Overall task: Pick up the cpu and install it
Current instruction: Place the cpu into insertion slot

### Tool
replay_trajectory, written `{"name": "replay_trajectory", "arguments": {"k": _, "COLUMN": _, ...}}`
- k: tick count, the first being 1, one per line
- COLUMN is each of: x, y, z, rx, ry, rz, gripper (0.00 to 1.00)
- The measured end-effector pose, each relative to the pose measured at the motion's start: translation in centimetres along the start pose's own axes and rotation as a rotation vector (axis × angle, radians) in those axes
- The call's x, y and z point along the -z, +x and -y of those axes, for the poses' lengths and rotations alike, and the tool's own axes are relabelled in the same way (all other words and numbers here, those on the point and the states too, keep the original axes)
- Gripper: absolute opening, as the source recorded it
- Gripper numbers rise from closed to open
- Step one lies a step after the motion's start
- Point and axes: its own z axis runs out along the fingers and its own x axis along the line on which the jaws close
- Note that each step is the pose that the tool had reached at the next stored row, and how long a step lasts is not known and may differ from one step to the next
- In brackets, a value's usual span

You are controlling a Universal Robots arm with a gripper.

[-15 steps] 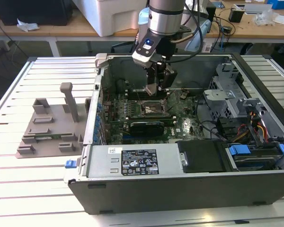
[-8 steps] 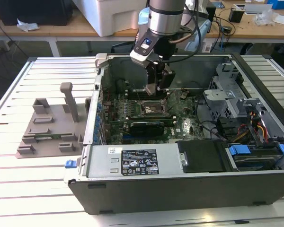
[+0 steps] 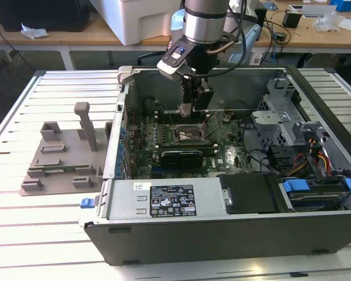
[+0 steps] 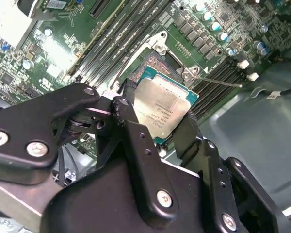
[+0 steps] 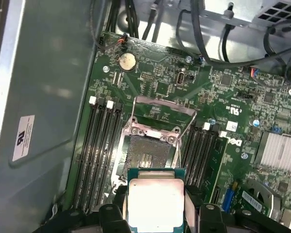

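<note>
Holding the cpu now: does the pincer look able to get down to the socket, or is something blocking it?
Likely yes. The pincer holds the cpu above the socket, whose hinged plate is swung back; nothing lies across the opening.

Exterior view: stands off the arm [image 3: 205, 20], high beyond one long edge of the slatted table [image 3: 47, 234]. It faces down and across the open computer case [image 3: 222, 234] toward the desks [image 3: 76, 36] behind, far enough to take in the whole case.
First wrist view: rides by the gripper [image 5: 155, 196] and looks almost straight down on the motherboard [image 5: 160, 82]. It is near, with the socket [image 5: 148, 150] central.
Second wrist view: sits behind the gripper's [image 4: 158, 114] black links and looks slantwise past them, very near.
Shared: both wrist views hold the cpu [image 5: 156, 209] [image 4: 164, 109], the socket [image 4: 157, 60] and the memory slots [image 5: 99, 150]. The exterior view shows that socket [image 3: 187, 136] below the arm.
</note>
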Motion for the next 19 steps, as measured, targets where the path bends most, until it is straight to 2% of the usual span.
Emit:
{"name": "replay_trajectory", "arguments": {"k": 14, "x": 0.00, "y": 0.00, "z": 0.00, "rx": -0.165, "ry": 0.0020, "rz": -0.0101, "gripper": 0.55}}
{"name": "replay_trajectory", "arguments": {"k": 18, "x": 0.00, "y": 0.00, "z": 0.00, "rx": -0.244, "ry": 0.0029, "rz": -0.0146, "gripper": 0.55}}
{"name": "replay_trajectory", "arguments": {"k": 19, "x": 0.00, "y": 0.00, "z": 0.00, "rx": -0.247, "ry": 0.0029, "rz": -0.0149, "gripper": 0.55}}
